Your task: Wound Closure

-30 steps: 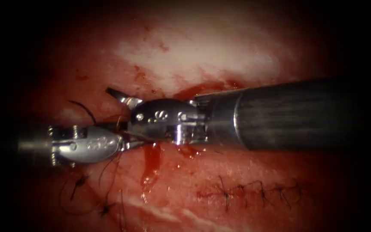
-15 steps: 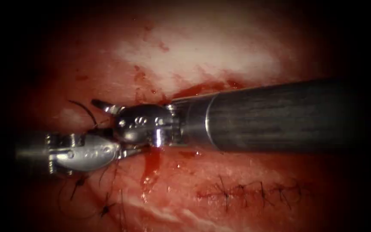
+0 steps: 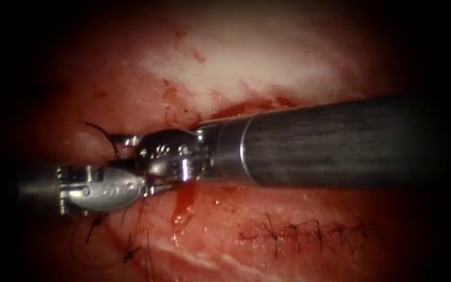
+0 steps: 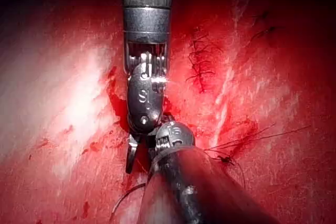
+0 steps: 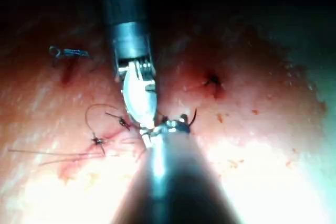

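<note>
Beside glistening tissue, steel right tool

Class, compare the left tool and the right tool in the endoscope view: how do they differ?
The left tool enters from the picture's left; the right tool enters from the right, higher. The right tool's dark shaft looks broader than the left tool's. Both tips meet over the tissue; what either holds, and where the needle is, I cannot tell.

Two end effectors were in view: the left end effector and the right end effector. One piece of tissue lay beneath them, with one sutured row of stitches. Two small knots sat lower left.
</note>
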`<act>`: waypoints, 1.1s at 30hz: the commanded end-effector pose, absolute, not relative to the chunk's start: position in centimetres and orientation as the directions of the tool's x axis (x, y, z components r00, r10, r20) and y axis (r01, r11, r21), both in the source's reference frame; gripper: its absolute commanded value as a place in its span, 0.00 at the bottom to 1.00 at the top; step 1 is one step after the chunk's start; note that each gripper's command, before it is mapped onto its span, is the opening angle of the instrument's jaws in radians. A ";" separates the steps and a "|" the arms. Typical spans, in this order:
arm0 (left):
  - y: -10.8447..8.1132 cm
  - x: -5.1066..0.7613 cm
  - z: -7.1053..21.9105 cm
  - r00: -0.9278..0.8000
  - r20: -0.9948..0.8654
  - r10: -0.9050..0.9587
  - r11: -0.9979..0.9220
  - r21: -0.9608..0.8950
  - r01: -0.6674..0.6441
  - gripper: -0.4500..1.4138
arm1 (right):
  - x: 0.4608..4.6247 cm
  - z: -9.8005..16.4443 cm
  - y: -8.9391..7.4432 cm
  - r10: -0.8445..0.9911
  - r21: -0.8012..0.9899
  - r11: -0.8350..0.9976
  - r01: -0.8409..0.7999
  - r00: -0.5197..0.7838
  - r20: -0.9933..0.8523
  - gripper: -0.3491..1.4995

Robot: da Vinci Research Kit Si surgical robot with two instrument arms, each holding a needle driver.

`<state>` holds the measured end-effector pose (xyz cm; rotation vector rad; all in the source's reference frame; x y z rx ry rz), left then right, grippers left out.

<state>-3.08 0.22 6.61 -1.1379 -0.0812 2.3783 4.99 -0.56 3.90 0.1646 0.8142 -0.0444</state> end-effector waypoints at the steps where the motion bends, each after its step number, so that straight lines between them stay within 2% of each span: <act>1: 0.2 -3.14 6.7 -0.527 -0.714 0.461 -0.874 -0.262 -0.409 0.00 | 5.06 3.9 -0.6 0.021 0.128 0.986 0.106 0.686 -0.727 0.38; 4: 0.2 -3.14 6.7 -0.530 -0.713 0.460 -0.875 -0.261 -0.409 0.00 | 5.07 3.9 -0.6 0.007 0.113 0.988 0.107 0.695 -0.719 0.46; 5: 0.2 -3.14 6.7 -0.532 -0.711 0.460 -0.875 -0.261 -0.408 0.00 | 5.09 3.9 -0.6 -0.005 0.099 0.989 0.108 0.699 -0.715 0.55; 8: 0.1 -3.14 6.7 -0.534 -0.710 0.459 -0.876 -0.261 -0.407 0.00 | 5.11 4.0 -0.6 -0.015 0.092 0.989 0.114 0.704 -0.710 0.60; 13: 0.1 -3.13 6.7 -0.536 -0.708 0.459 -0.876 -0.261 -0.405 0.00 | 5.17 4.0 -0.6 -0.073 0.087 0.981 0.174 0.743 -0.665 0.61; 21: 0.1 -3.13 6.7 -0.538 -0.706 0.459 -0.876 -0.262 -0.404 0.00 | 5.19 4.1 -0.7 -0.128 0.095 0.967 0.237 0.774 -0.621 0.55; 25: 0.1 -3.13 6.7 -0.538 -0.707 0.459 -0.876 -0.262 -0.404 0.00 | 5.19 4.2 -0.8 -0.156 0.097 0.959 0.267 0.782 -0.604 0.46; 27: 0.1 -3.12 6.7 -0.541 -0.705 0.459 -0.877 -0.262 -0.403 0.00 | 5.18 4.2 -0.8 -0.162 0.107 0.955 0.276 0.790 -0.592 0.37; 28: 0.1 -3.12 6.7 -0.541 -0.705 0.459 -0.877 -0.262 -0.403 0.00 | 5.18 4.2 -0.8 -0.164 0.112 0.954 0.279 0.793 -0.586 0.27; 29: 0.1 -3.12 6.7 -0.541 -0.705 0.459 -0.877 -0.262 -0.403 0.00 | 5.17 4.2 -0.8 -0.171 0.126 0.949 0.290 0.805 -0.568 0.00; 33: 0.1 -3.12 6.7 -0.541 -0.705 0.459 -0.877 -0.263 -0.402 0.00 | 5.10 4.2 -0.7 -0.179 0.136 0.945 0.298 0.818 -0.547 0.00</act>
